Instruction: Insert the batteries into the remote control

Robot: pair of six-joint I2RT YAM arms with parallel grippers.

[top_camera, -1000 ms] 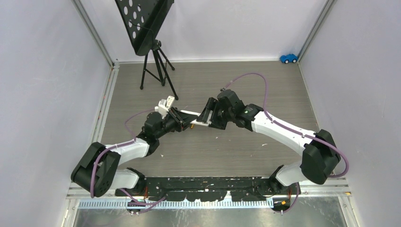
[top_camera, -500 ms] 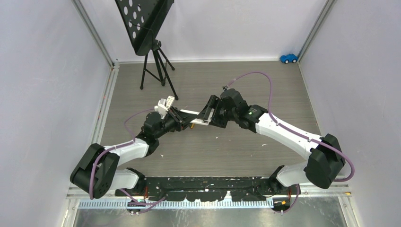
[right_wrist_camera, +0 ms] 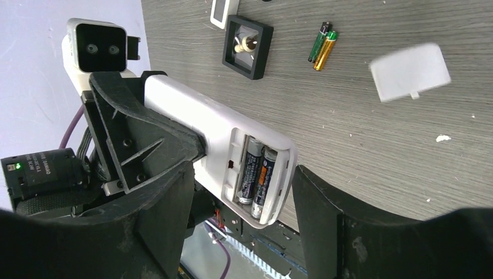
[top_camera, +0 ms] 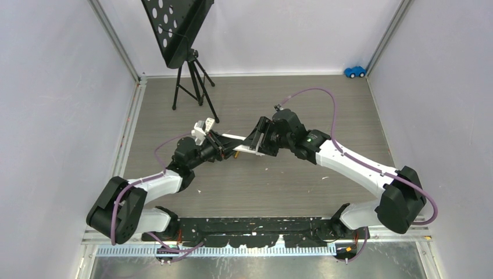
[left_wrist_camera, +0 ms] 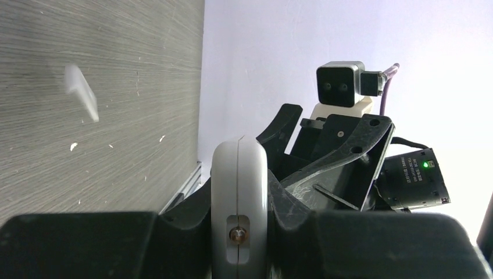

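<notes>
remote (right_wrist_camera: 192,116) clamped in left gripper (top_camera: 216,147), long axis upper left to lower right, uncovered end lower. two batteries (right_wrist_camera: 257,174) seated lengthwise (spare batteries (right_wrist_camera: 321,46) lying top centre). right gripper (right_wrist_camera: 243,173) wide, straddling that end.

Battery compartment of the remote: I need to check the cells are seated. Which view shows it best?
Right wrist view: the open battery compartment faces it, with two batteries lying side by side. Left wrist view shows only the remote end-on. Top view shows a thin white strip, compartment hidden.
</notes>
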